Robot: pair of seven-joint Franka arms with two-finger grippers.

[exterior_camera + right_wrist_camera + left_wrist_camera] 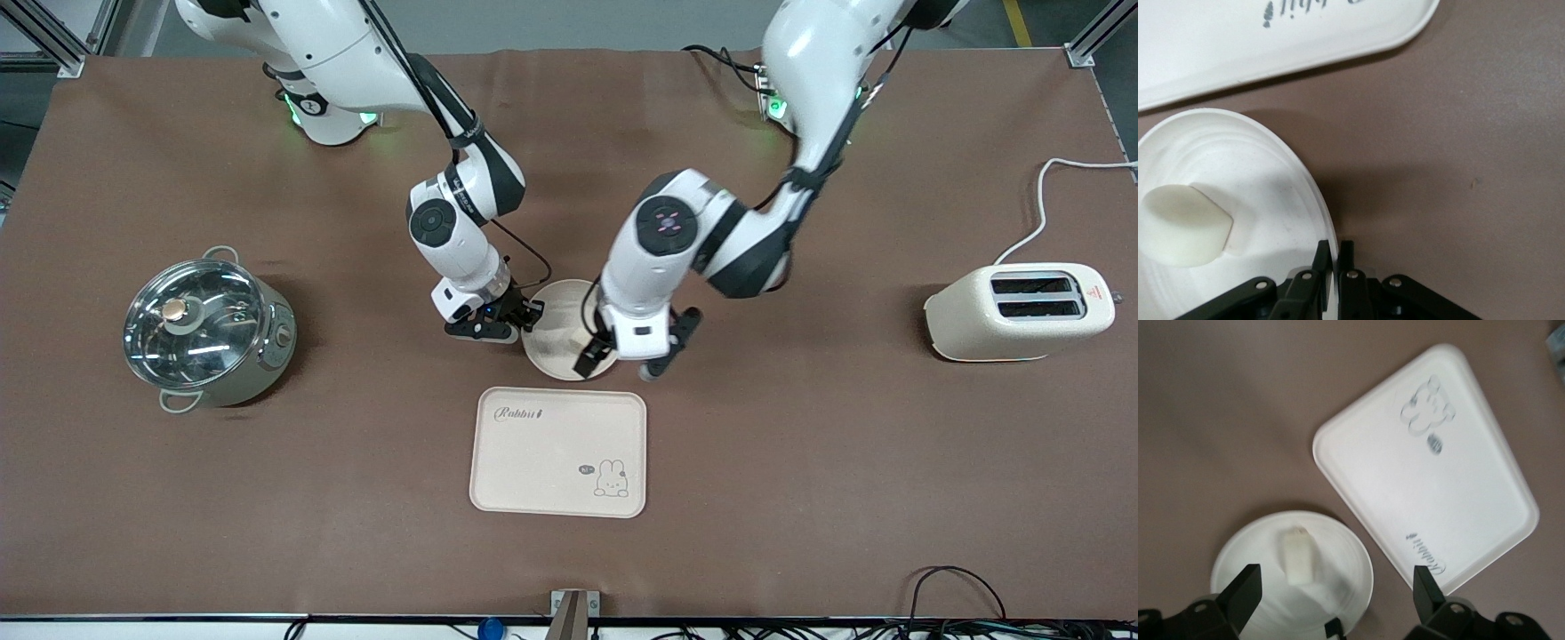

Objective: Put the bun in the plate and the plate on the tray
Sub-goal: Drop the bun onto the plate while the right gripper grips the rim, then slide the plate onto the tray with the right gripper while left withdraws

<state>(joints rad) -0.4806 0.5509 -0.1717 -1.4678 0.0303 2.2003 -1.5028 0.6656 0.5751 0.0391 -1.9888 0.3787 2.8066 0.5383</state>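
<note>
Brown table [800,498] | right gripper [1335,257] pinches plate [1271,173] rim | left gripper [1338,583] spread above

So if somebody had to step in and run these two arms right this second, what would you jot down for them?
Right gripper: shut on the plate, pinching its rim at the edge toward the right arm's end of the table.
Left gripper: open, well above the plate's edge at the left arm's end, holding nothing.
Bun: already lying in the plate.
Plate: on the tablecloth, beside the tray but not on it, farther from the front camera than the tray.
Tray: nothing on it.
Done: bun in plate.
Left: lift the plate and set it on the tray.
</note>
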